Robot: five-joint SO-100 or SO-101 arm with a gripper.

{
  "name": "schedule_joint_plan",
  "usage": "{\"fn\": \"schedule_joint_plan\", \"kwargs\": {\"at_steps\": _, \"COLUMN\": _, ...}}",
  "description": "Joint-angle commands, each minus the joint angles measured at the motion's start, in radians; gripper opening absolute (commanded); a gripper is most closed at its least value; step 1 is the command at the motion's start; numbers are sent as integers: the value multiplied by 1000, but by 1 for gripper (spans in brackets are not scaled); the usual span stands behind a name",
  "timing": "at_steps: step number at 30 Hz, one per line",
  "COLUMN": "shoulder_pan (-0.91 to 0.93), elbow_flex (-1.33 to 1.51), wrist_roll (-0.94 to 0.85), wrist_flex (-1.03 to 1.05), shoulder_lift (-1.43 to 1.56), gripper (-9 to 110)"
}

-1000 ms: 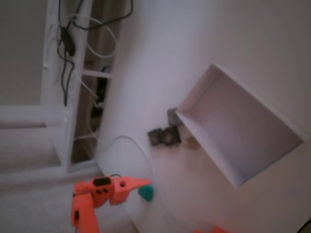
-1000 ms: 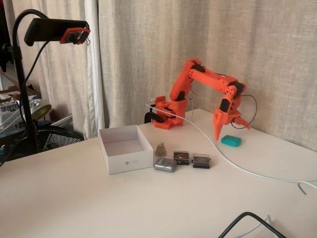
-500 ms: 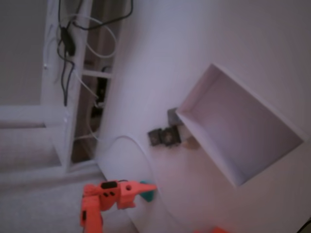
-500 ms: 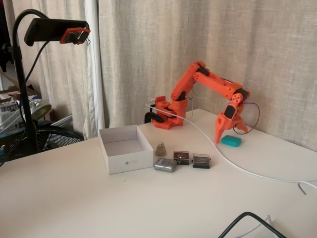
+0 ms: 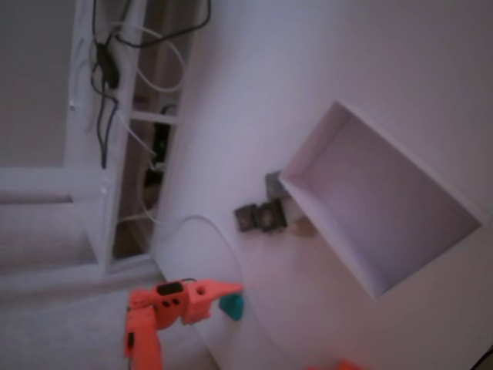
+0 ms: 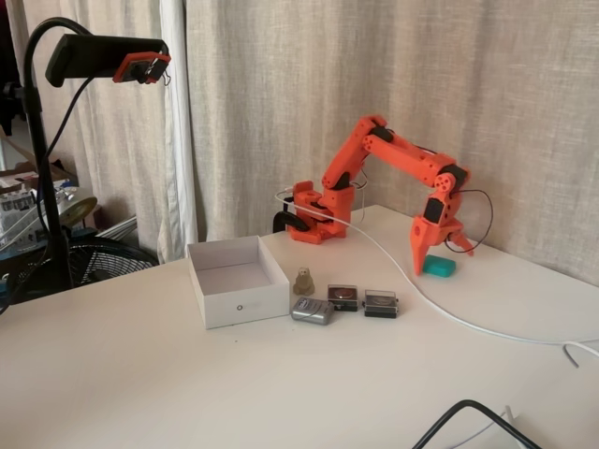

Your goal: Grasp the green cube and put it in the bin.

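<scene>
Downward-bent, the arm sets its open pincer [image 6: 432, 267] around the green cube [image 6: 440, 267], not visibly clamped.

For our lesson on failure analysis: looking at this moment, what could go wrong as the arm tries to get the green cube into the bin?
1. The gripper sits open around the green cube, but closing might nudge it away.
2. The white cable lies beside the cube and could snag.
3. Small gadgets sit between cube and bin; a low carry may hit them.
</scene>
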Motion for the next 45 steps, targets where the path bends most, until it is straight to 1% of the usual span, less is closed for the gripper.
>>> {"fn": "schedule_joint_plan", "kwargs": {"at_steps": 1, "shoulder_pan": 9, "elbow_flex": -6, "wrist_roll": 6, "wrist_flex": -38, "shoulder_lift": 5, "gripper": 56}}
{"fn": "schedule_joint_plan", "kwargs": {"at_steps": 5, "shoulder_pan": 12, "elbow_flex": -2, "wrist_roll": 8, "wrist_flex": -54, "shoulder_lift": 9, "gripper": 43}}
{"fn": "schedule_joint_plan", "kwargs": {"at_steps": 9, "shoulder_pan": 9, "elbow_flex": 23, "wrist_roll": 8, "wrist_flex": -63, "shoulder_lift": 34, "gripper": 43}}
{"fn": "schedule_joint_plan", "kwargs": {"at_steps": 13, "shoulder_pan": -2, "elbow_flex": 51, "wrist_roll": 8, "wrist_flex": -2, "shoulder_lift": 66, "gripper": 42}}
{"fn": "schedule_joint_plan", "kwargs": {"at_steps": 15, "shoulder_pan": -9, "elbow_flex": 71, "wrist_roll": 8, "wrist_flex": 15, "shoulder_lift": 87, "gripper": 37}}
{"fn": "schedule_joint_plan", "kwargs": {"at_steps": 17, "shoulder_pan": -12, "elbow_flex": 106, "wrist_roll": 8, "wrist_flex": 12, "shoulder_lift": 107, "gripper": 38}}
{"fn": "schedule_joint_plan", "kwargs": {"at_steps": 20, "shoulder_pan": -18, "elbow_flex": 112, "wrist_roll": 8, "wrist_flex": 18, "shoulder_lift": 115, "gripper": 46}}
{"fn": "schedule_joint_plan", "kwargs": {"at_steps": 21, "shoulder_pan": -20, "elbow_flex": 112, "wrist_roll": 8, "wrist_flex": 12, "shoulder_lift": 120, "gripper": 46}}
{"fn": "schedule_joint_plan", "kwargs": {"at_steps": 29, "shoulder_pan": -38, "elbow_flex": 123, "wrist_roll": 9, "wrist_flex": -12, "shoulder_lift": 141, "gripper": 45}}
{"fn": "schedule_joint_plan", "kwargs": {"at_steps": 32, "shoulder_pan": -38, "elbow_flex": 123, "wrist_roll": 9, "wrist_flex": -18, "shoulder_lift": 141, "gripper": 37}}
{"fn": "schedule_joint_plan", "kwargs": {"at_steps": 38, "shoulder_pan": -37, "elbow_flex": 121, "wrist_roll": 11, "wrist_flex": -49, "shoulder_lift": 133, "gripper": 32}}
{"fn": "schedule_joint_plan", "kwargs": {"at_steps": 39, "shoulder_pan": -37, "elbow_flex": 121, "wrist_roll": 12, "wrist_flex": -49, "shoulder_lift": 133, "gripper": 30}}
{"fn": "schedule_joint_plan", "kwargs": {"at_steps": 41, "shoulder_pan": -38, "elbow_flex": 121, "wrist_roll": 12, "wrist_flex": -49, "shoulder_lift": 132, "gripper": 19}}
{"fn": "schedule_joint_plan", "kwargs": {"at_steps": 42, "shoulder_pan": -38, "elbow_flex": 121, "wrist_roll": 12, "wrist_flex": -51, "shoulder_lift": 132, "gripper": 17}}
{"fn": "schedule_joint_plan", "kwargs": {"at_steps": 45, "shoulder_pan": -35, "elbow_flex": 121, "wrist_roll": 14, "wrist_flex": -55, "shoulder_lift": 132, "gripper": 17}}
